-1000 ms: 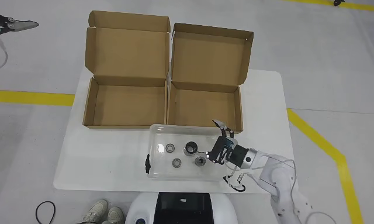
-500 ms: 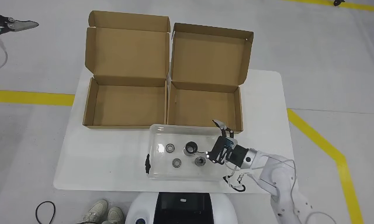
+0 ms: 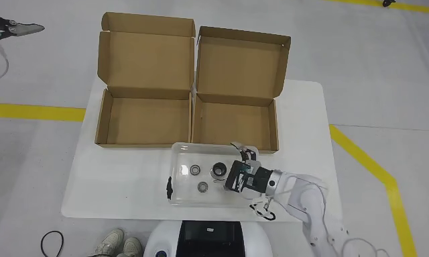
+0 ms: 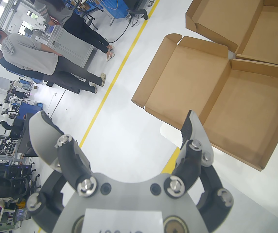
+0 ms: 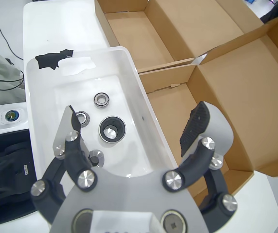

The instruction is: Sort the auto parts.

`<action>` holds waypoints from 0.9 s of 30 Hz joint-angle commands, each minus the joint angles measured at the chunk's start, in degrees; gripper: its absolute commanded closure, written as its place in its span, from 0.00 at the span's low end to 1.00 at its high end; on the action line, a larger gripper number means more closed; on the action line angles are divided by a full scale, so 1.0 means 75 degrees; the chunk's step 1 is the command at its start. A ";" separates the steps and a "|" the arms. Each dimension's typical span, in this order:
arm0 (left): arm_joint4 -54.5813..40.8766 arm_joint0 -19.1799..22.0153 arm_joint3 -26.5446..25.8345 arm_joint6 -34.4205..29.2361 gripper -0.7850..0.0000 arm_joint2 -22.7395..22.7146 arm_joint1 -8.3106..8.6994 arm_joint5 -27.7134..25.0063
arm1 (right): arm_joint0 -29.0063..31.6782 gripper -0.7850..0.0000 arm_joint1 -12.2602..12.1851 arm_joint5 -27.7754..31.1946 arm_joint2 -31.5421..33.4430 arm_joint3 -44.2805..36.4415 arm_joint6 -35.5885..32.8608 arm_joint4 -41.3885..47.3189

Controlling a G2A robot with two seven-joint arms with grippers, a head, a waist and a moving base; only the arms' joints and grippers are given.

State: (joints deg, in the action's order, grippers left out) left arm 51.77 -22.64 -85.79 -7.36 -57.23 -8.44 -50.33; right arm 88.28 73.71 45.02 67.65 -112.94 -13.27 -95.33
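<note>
A clear plastic bin [image 3: 175,149] at the table's front holds several auto parts: a steel bearing [image 3: 195,169], a black ring [image 3: 218,168] and a second bearing [image 3: 202,186]. My right gripper [image 3: 236,168] hangs open over the bin's right half. In the right wrist view its open fingers [image 5: 134,120] straddle the bin's rim [image 5: 139,78], above the black ring [image 5: 111,129], a roller bearing [image 5: 101,100], a smaller bearing [image 5: 83,118] and a small knob-like part [image 5: 95,157]. My left gripper [image 4: 117,124] is open, holds nothing, and is raised off to the table's left side.
Two open cardboard boxes stand side by side behind the bin, the left box [image 3: 144,119] and the right box [image 3: 231,123], both with nothing in them and their lids folded back. A strip of black tape [image 5: 54,58] sticks to the bin's left end.
My right gripper has moved left from the bin's right edge to over the parts, and now covers the part nearest that edge in the top view.
</note>
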 commanded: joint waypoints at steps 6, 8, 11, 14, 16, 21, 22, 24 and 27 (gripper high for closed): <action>0.0000 0.0000 0.0000 0.0000 0.00 0.0000 0.0000 0.0000 | -0.0314 0.33 0.0058 -0.0294 -0.0654 0.0335 -0.0768 0.0187; 0.0000 0.0000 0.0000 0.0000 0.00 0.0000 0.0000 0.0000 | -0.0314 0.32 0.0058 -0.0420 -0.0737 0.0369 -0.0958 0.0177; 0.0000 0.0000 0.0000 0.0000 0.00 0.0000 0.0000 0.0000 | -0.0265 0.23 0.0045 -0.0583 -0.0791 0.0355 -0.1157 0.0196; 0.0000 0.0000 0.0000 0.0000 0.00 0.0000 0.0000 0.0000 | -0.0225 0.13 0.0022 -0.0598 -0.0806 0.0367 -0.1453 0.0246; 0.0000 0.0000 0.0000 0.0000 0.00 0.0000 0.0000 0.0000 | -0.0238 0.13 0.0015 -0.0637 -0.0813 0.0404 -0.1698 0.0329; 0.0000 0.0000 0.0000 0.0000 0.00 0.0000 0.0000 0.0000 | -0.0437 0.27 0.0021 -0.0674 -0.0862 0.0669 -0.2245 0.0795; 0.0000 0.0000 0.0000 0.0000 0.00 0.0000 0.0000 0.0000 | -0.0508 0.25 0.0025 -0.0626 -0.0888 0.0749 -0.2306 0.0930; 0.0000 0.0000 0.0000 0.0000 0.00 0.0000 0.0000 0.0000 | -0.0666 0.19 0.0033 -0.0620 -0.0928 0.0933 -0.2468 0.1099; 0.0000 0.0000 0.0000 0.0000 0.00 0.0000 0.0000 0.0000 | -0.0914 0.18 0.0055 -0.0626 -0.1007 0.1266 -0.2645 0.1452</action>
State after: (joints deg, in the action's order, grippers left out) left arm 51.77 -22.64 -85.79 -7.36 -57.23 -8.44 -50.33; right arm 81.89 74.08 40.28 60.19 -104.16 -32.97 -85.37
